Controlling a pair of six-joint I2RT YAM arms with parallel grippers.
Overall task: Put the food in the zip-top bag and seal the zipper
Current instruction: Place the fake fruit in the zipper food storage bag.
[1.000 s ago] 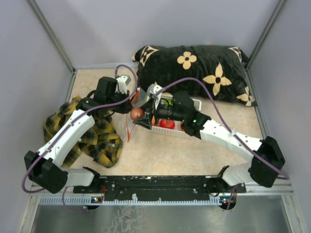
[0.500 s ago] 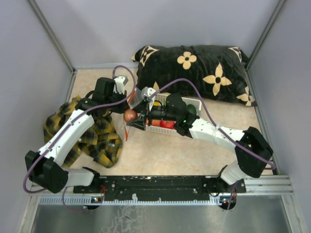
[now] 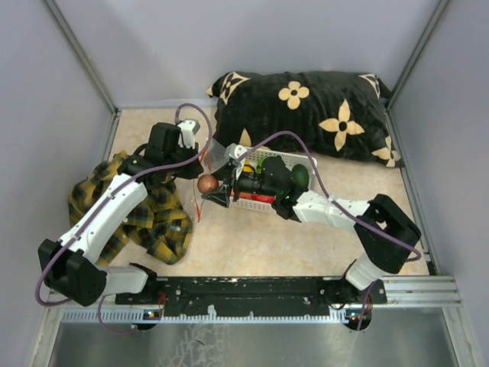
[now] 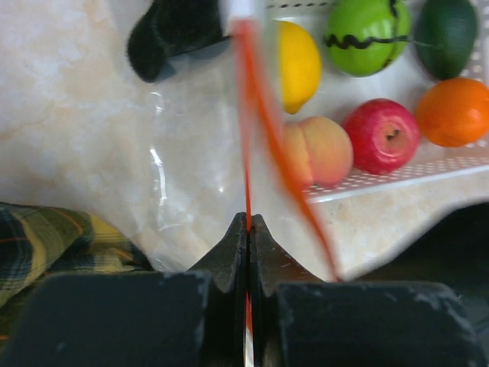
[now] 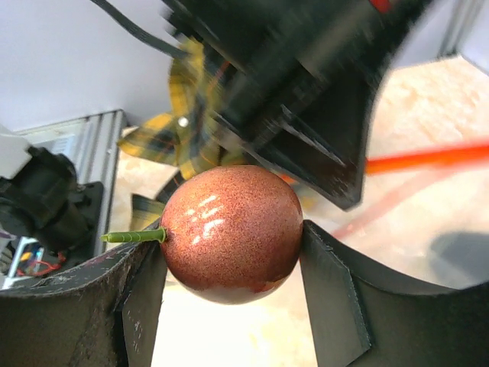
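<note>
Pinching the brown fruit (image 5: 231,233) by its sides, the right tool (image 5: 233,284) is closed only as far as the fruit allows. The left tool (image 4: 249,235) has its jaws pressed together on the red-orange zipper (image 4: 258,115) of the clear bag (image 4: 179,176), which spreads away from it over the desk (image 4: 69,115). From above, the brown fruit sits just beside the held zipper (whether it is past the rim, I cannot tell). Beyond the zipper, the yellow fruit (image 4: 299,65), the peach fruit (image 4: 321,151) and four others lie in the white basket (image 4: 397,180).
</note>
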